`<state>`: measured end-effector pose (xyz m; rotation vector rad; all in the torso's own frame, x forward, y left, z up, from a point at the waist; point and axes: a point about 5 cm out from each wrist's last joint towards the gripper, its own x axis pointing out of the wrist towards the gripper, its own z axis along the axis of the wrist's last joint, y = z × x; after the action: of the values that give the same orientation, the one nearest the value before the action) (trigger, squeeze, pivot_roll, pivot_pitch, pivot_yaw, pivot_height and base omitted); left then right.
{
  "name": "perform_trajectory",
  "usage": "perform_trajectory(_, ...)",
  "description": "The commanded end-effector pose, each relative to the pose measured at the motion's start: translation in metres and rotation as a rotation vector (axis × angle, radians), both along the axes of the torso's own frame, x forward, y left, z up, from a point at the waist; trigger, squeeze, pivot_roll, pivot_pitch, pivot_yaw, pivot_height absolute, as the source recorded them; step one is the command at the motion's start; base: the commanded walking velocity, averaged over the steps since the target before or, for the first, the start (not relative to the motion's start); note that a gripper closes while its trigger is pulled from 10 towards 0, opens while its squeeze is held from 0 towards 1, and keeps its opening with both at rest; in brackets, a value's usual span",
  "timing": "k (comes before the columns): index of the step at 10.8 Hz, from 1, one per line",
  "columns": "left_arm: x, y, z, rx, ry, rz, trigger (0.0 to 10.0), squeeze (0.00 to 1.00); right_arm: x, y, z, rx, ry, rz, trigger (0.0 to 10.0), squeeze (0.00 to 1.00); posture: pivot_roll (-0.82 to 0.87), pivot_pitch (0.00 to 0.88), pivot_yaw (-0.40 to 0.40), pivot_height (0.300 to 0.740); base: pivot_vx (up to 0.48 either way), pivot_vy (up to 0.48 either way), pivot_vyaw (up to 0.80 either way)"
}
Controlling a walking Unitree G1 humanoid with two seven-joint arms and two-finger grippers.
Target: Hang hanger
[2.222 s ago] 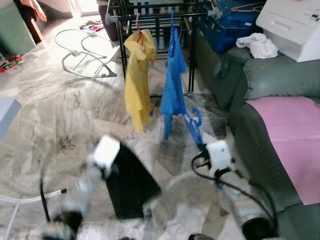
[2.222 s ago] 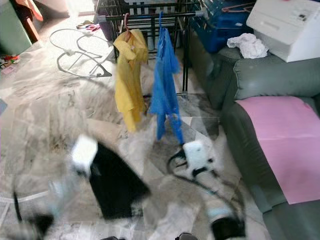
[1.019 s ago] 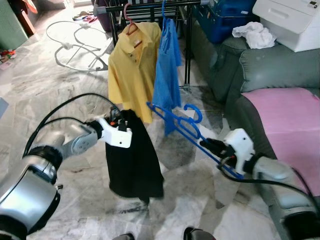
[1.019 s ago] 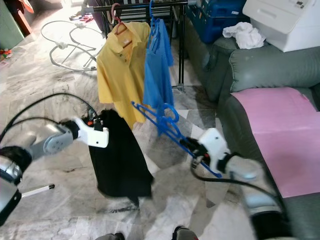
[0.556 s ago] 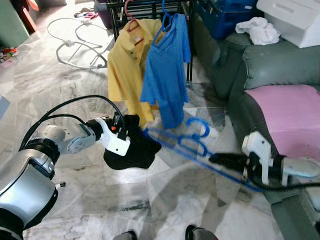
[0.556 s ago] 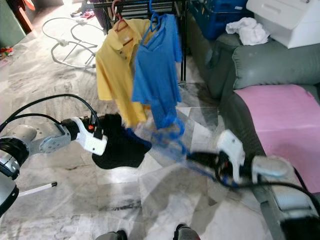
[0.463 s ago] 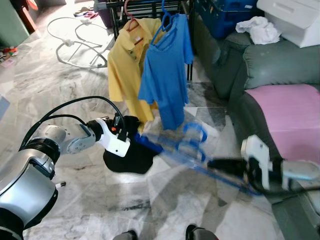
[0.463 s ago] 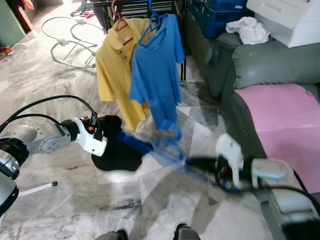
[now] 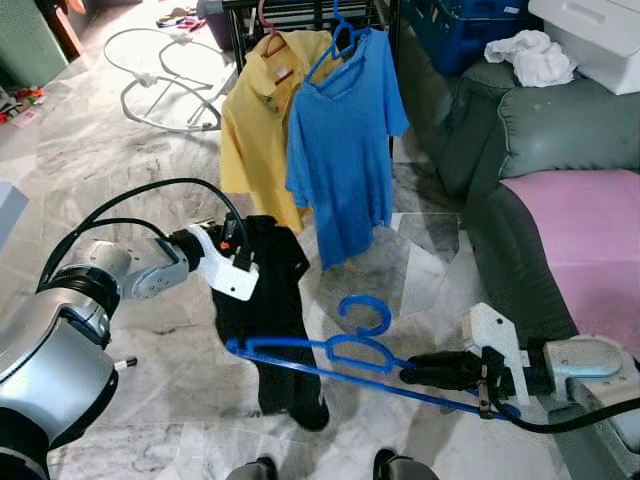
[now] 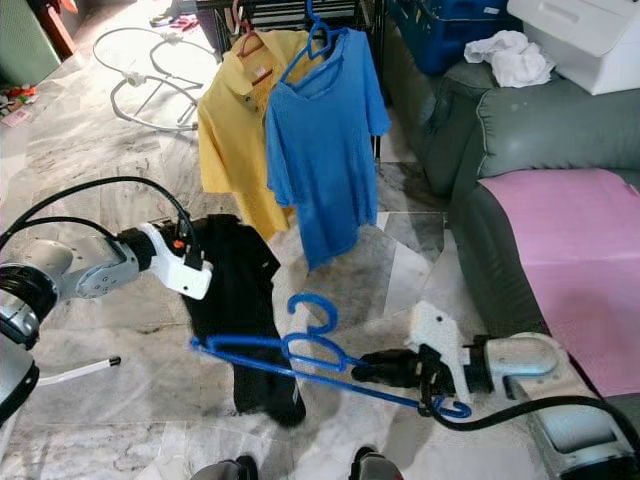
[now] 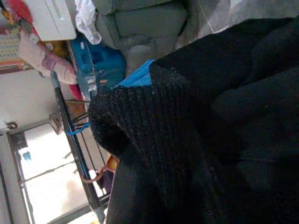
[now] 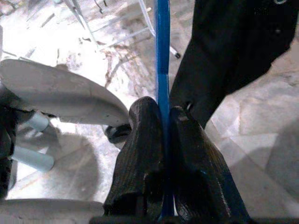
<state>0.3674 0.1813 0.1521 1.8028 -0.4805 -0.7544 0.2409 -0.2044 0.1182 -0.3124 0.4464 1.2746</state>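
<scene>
We're holding a blue plastic clothes hanger [image 9: 340, 352] in our right pincer [image 9: 412, 372], fingers [image 12: 140, 154] clamped on its sloping upper arm w/ the arm running btwn them. Hanger is lying nearly flat above the marble floor [image 9: 150, 160], hook pointing toward 12 o'clock, far tip touching the black knit shirt [image 9: 268, 310]. Our left pincer [image 9: 243, 250] is gripping that shirt at its top edge; the garment is hanging down at approx 10 o'clock from the hanger. At 12 o'clock a black metal drying rack [image 9: 300, 10] is carrying a yellow polo shirt [image 9: 255, 120] & a blue t-shirt [image 9: 345, 150] side by side. Grey-green sofa [image 9: 540, 130] w/ pink cloth [image 9: 590, 240] is sitting at 3 o'clock.
</scene>
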Motion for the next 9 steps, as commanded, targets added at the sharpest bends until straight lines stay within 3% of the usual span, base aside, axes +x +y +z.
perform_trajectory(1, 0.000, 0.008, 0.000, 0.029, 0.004, 0.018, 10.0, 0.00, 0.004, -0.014, 0.010, -0.086, -0.059, -0.012, 10.0, 0.00, -0.17, 0.196, 0.087, 0.740, 0.000, 0.000, 0.00)
perform_trajectory(3, -0.007, 0.018, -0.014, 0.086, 0.074, 0.043, 10.0, 0.00, 0.021, -0.056, 0.023, -0.235, -0.146, -0.162, 10.0, 0.00, -0.18, 0.193, 0.087, 0.740, 0.000, 0.000, 0.00)
perform_trajectory(5, -0.015, 0.018, -0.025, 0.117, 0.126, -0.007, 10.0, 0.00, 0.031, -0.074, 0.031, -0.305, -0.209, -0.255, 10.0, 0.00, -0.17, 0.193, 0.091, 0.740, 0.000, 0.000, 0.00)
perform_trajectory(6, -0.027, 0.014, -0.038, 0.141, 0.177, -0.096, 10.0, 0.00, 0.039, -0.084, 0.037, -0.339, -0.264, -0.307, 10.0, 0.00, -0.17, 0.194, 0.093, 0.740, 0.000, 0.000, 0.00)
perform_trajectory(9, -0.043, 0.004, -0.057, 0.173, 0.230, -0.246, 10.0, 0.00, 0.055, -0.083, 0.049, -0.287, -0.358, -0.352, 10.0, 0.00, -0.17, 0.199, 0.091, 0.740, 0.000, 0.000, 0.00)
